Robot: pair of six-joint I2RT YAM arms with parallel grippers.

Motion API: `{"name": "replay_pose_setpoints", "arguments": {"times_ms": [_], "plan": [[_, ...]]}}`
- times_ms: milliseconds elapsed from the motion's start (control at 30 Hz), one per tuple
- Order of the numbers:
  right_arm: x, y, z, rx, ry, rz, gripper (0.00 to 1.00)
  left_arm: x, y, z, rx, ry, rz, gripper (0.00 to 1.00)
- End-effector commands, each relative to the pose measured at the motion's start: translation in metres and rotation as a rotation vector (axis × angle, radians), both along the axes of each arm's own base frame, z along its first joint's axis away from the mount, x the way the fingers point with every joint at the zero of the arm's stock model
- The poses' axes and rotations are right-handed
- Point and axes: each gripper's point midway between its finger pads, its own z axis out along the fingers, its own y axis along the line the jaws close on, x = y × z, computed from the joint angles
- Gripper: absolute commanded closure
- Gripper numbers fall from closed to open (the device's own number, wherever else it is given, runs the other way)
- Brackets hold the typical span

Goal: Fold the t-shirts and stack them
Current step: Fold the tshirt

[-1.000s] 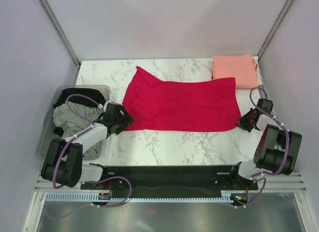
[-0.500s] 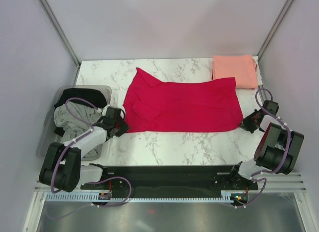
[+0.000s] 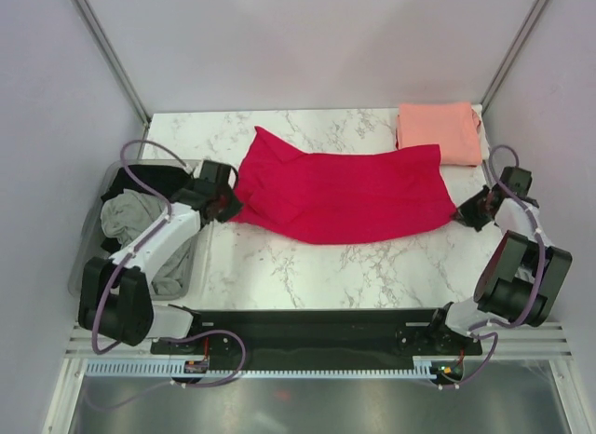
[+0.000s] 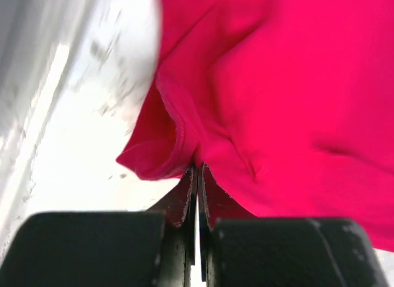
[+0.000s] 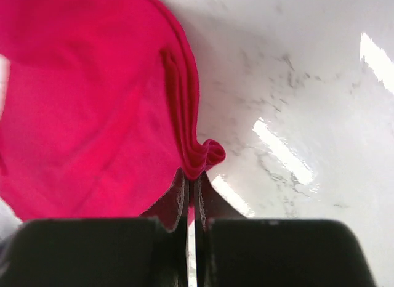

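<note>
Pinching red shirt (image 3: 345, 196) at both ends, mid-table, with left gripper (image 3: 226, 209) and right gripper (image 3: 466, 213) pressed tight on cloth; best lifted level and taut, edges matched, before stacking on pink shirt (image 3: 438, 131).

A clear plastic bin (image 3: 90, 248) sits at the marble table's (image 3: 307, 266) left.

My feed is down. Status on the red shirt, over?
Left gripper shut on crimson red cloth t-shirt, left edge. Right gripper shut on right edge. Folded salmon pink t-shirt near its far right corner.
</note>
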Motion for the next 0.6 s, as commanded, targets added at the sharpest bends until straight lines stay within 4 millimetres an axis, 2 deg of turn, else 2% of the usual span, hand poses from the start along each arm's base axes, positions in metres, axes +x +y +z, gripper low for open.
{"name": "replay_pose_setpoints", "arguments": {"times_ms": [0,33,67,100,133,167,200,233,267,333,367,400,433,467,567], "plan": [[0.015,-0.013,0.077,-0.08,-0.13,-0.036,1.0,0.008,0.019,0.093,0.088,-0.174,0.002,0.98],[0.01,-0.011,0.087,-0.086,-0.146,-0.04,1.0,0.004,0.022,0.099,0.091,-0.181,0.008,0.98],[0.005,-0.009,0.087,-0.083,-0.143,-0.046,1.0,-0.003,0.025,0.1,0.093,-0.176,0.019,0.98],[-0.001,-0.008,0.084,-0.081,-0.136,-0.051,1.0,-0.014,0.026,0.099,0.073,-0.181,0.023,0.98],[-0.014,-0.003,0.071,-0.067,-0.104,-0.055,1.0,-0.021,0.027,0.095,0.062,-0.176,0.022,0.98],[-0.022,0.0,0.062,-0.048,-0.086,-0.055,1.0,-0.035,0.028,0.073,0.06,-0.128,0.023,0.98],[-0.031,-0.003,0.053,-0.031,-0.068,-0.071,1.0,-0.045,0.027,0.071,0.032,-0.134,0.015,0.98],[-0.044,0.002,0.036,-0.002,-0.029,-0.069,1.0,-0.053,0.027,0.062,0.021,-0.119,0.015,0.98],[-0.052,-0.002,0.03,-0.003,-0.018,-0.071,1.0,-0.069,0.026,0.039,0.002,-0.064,0.007,0.98],[-0.066,0.0,0.017,0.006,0.015,-0.071,1.0,-0.084,0.025,0.033,-0.034,-0.077,0.0,0.98],[-0.072,0.0,0.014,0.007,0.022,-0.078,1.0,-0.097,0.026,0.017,-0.042,-0.045,0.005,0.98],[-0.081,0.005,0.006,0.021,0.043,-0.082,1.0,-0.102,0.025,0.018,-0.067,-0.063,0.001,0.98],[-0.084,0.005,0.009,0.015,0.029,-0.093,1.0,-0.108,0.024,0.013,-0.08,-0.06,-0.002,0.98],[-0.087,0.007,0.008,0.016,0.03,-0.107,1.0,-0.115,0.025,0.002,-0.091,-0.036,0.008,0.96],[-0.095,0.006,0.008,0.004,0.032,-0.137,1.0,-0.124,0.019,0.003,-0.122,-0.035,0.002,0.89]]}}
